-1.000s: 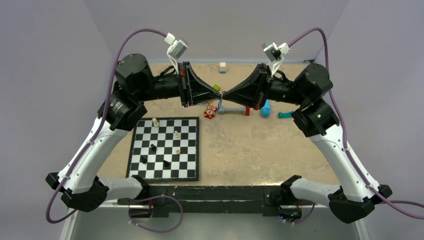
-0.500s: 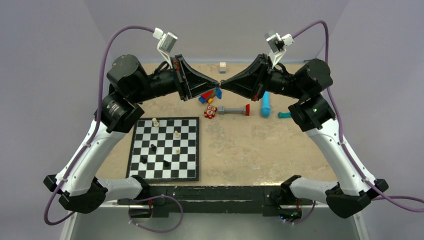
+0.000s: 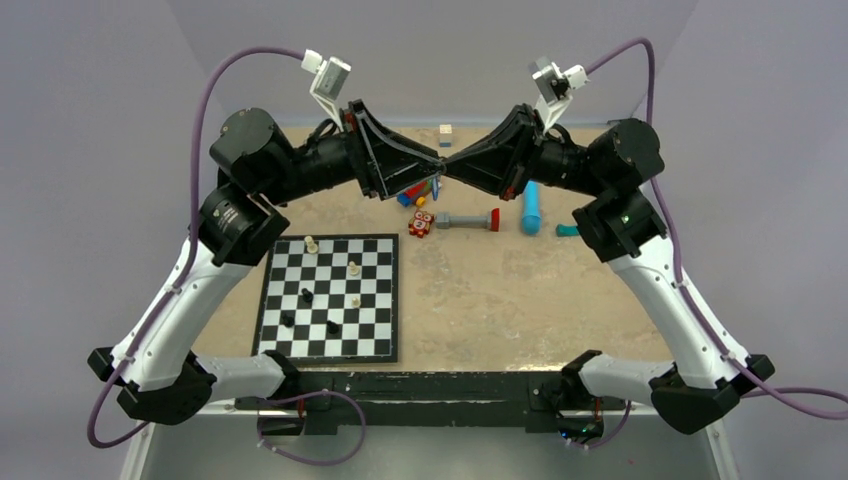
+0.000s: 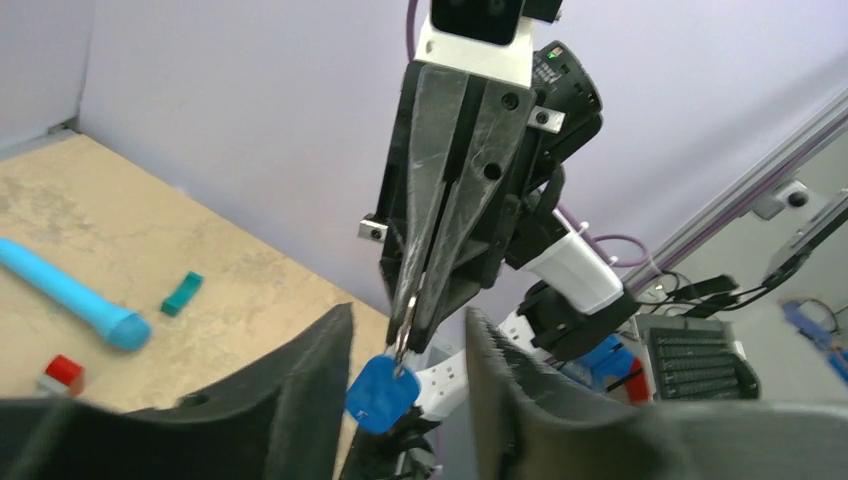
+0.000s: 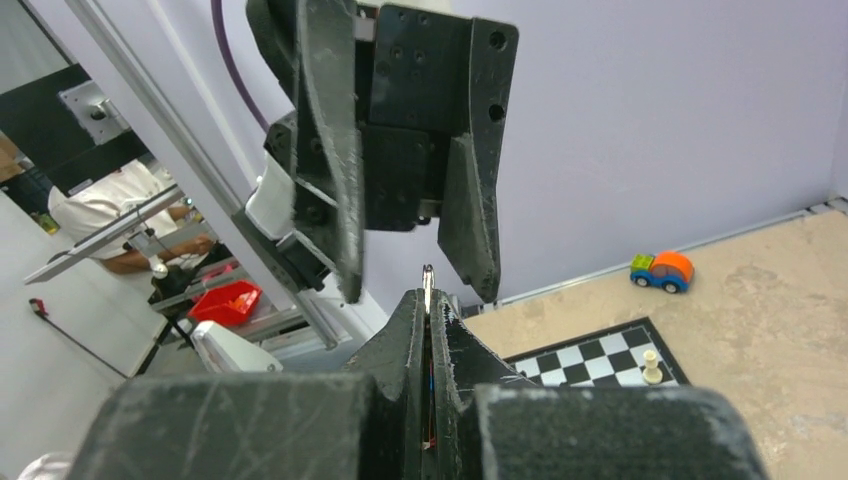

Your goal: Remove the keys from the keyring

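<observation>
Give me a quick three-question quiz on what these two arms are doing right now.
1. True or false: the left gripper stands open.
2. Which one pinches the keyring by its thin metal ring? A) left gripper B) right gripper C) neither
3. Fill in: the keyring's tag, hanging in the air, is coloured ____.
Key: 1 true; 2 B; 3 blue.

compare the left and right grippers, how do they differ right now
The left gripper is open, fingers apart on either side of the keyring; the right gripper is shut on its thin metal. The left gripper grips nothing; the right gripper carries the keyring. Both hang above the table, tip to tip.
</observation>
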